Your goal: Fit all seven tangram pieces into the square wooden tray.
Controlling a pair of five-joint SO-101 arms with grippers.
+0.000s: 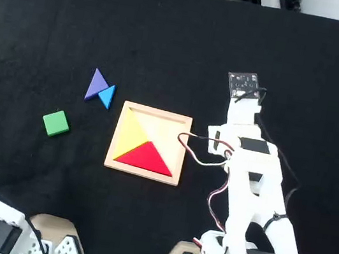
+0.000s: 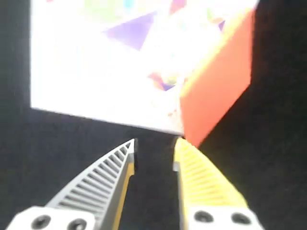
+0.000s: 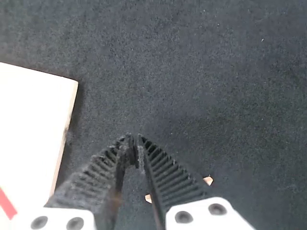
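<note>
Risk: tray point(image 1: 168, 127) mid-frame shifts if bumped | we see right gripper point(image 3: 133, 143) fingers together beside it | left gripper point(image 2: 154, 146) fingers apart

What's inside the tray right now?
The tray holds a yellow triangle and a red triangle; the rest looks bare. The wood under those pieces is hidden.

Overhead above tray point(image 1: 159, 112); close wrist views

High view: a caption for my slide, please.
Tray holds yellow triangle and red triangle; green square, purple triangle, blue triangle outside.
</note>
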